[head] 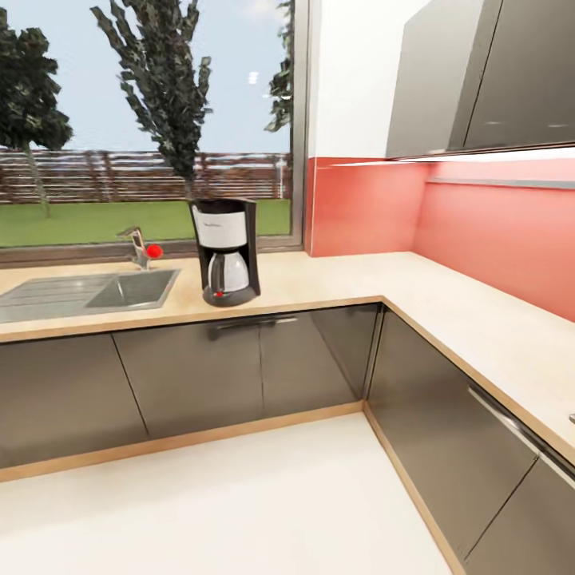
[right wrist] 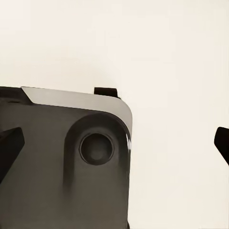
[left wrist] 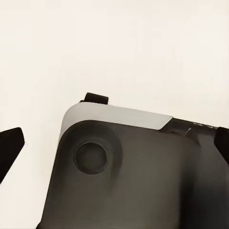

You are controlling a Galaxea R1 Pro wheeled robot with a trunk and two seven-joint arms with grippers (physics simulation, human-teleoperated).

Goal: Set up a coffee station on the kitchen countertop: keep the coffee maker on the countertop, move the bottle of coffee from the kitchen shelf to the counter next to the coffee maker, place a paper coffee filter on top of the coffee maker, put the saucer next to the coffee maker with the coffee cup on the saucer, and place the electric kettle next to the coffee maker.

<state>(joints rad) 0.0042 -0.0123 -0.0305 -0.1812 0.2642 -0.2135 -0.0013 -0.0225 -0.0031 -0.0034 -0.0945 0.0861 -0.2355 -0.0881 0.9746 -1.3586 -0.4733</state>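
one coffee maker [head: 226, 251] stands on the countertop [head: 335, 279], with one carafe [head: 228, 274] in it and one small red switch [head: 219, 295] at its base; one sink [head: 132, 289] with one draining board [head: 40, 297] beside it; one tap [head: 137, 246] carrying one red knob [head: 154, 251]; one window [head: 148, 120] showing three trees and one fence [head: 96, 176]; two glossy grey wall cabinets [head: 479, 76]; each wrist view shows two dark fingertips, one at each side edge, so four fingertips in all
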